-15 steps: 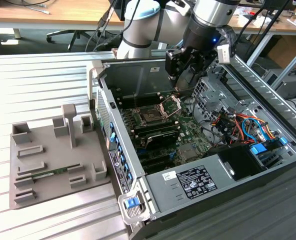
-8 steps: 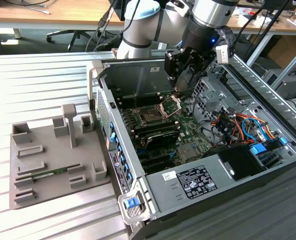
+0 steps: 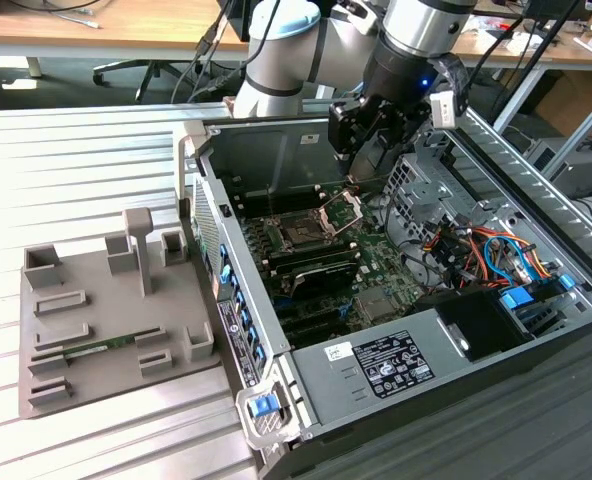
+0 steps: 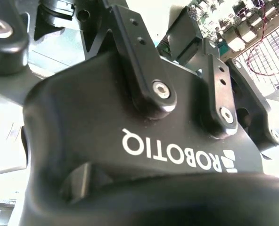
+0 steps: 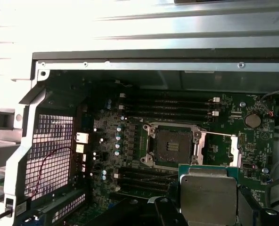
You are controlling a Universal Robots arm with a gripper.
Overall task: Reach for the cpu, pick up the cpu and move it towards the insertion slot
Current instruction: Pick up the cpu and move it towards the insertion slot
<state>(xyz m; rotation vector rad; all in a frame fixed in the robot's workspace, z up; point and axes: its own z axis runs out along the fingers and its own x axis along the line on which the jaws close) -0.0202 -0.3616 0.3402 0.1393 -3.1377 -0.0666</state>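
The cpu (image 5: 208, 195), a flat square chip with a pale silver top and green rim, hangs in my gripper (image 5: 208, 209), whose black fingers (image 5: 164, 212) are shut on its sides. In the first wrist view it sits beside the insertion slot (image 5: 172, 145), a square socket with a dark centre and silver frame whose load plate (image 5: 233, 150) is swung open. In the exterior view my gripper (image 3: 361, 150) hovers inside the open computer case, above and just behind the insertion slot (image 3: 303, 236) on the green motherboard (image 3: 376, 270).
The metal case walls (image 3: 266, 150) ring the motherboard, with a drive cage (image 3: 416, 190) and orange and blue cables (image 3: 476, 250) on the exterior view's right. Long black memory slots (image 5: 168, 106) run beside the socket. A grey tray (image 3: 106, 330) holding a green memory stick (image 3: 96, 351) lies outside the case.
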